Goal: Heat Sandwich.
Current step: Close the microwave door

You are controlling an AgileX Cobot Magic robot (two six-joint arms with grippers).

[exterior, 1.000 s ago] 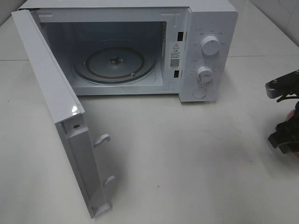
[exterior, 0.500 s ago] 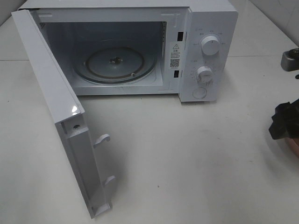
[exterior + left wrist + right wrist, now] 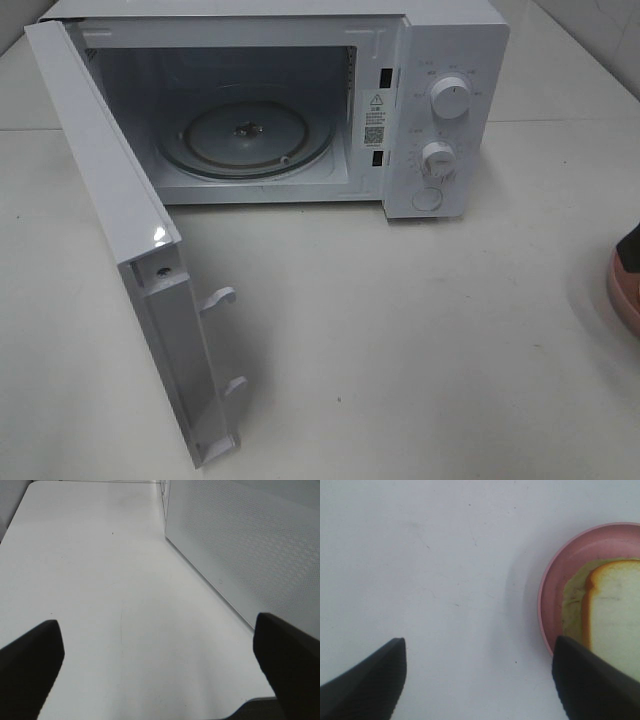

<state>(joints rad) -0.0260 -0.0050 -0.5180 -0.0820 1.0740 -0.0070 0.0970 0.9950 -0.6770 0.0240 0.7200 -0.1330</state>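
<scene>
My right gripper (image 3: 479,680) hangs wide and empty beside the pink plate (image 3: 551,587), where the sandwich (image 3: 615,615) lies: pale bread, orange crust, greenish layer beneath.

White microwave (image 3: 300,100) on white counter (image 3: 400,340); pink plate (image 3: 560,575); pale sandwich (image 3: 615,615) with orange crust; door (image 3: 240,545) finely dotted.

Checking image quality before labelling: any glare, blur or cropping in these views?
Exterior high: glare spot on the microwave door, pink plate cropped at the edge. Left wrist: dark fingers blurred. Right wrist: sandwich sharp, soft shadow beside plate.
</scene>
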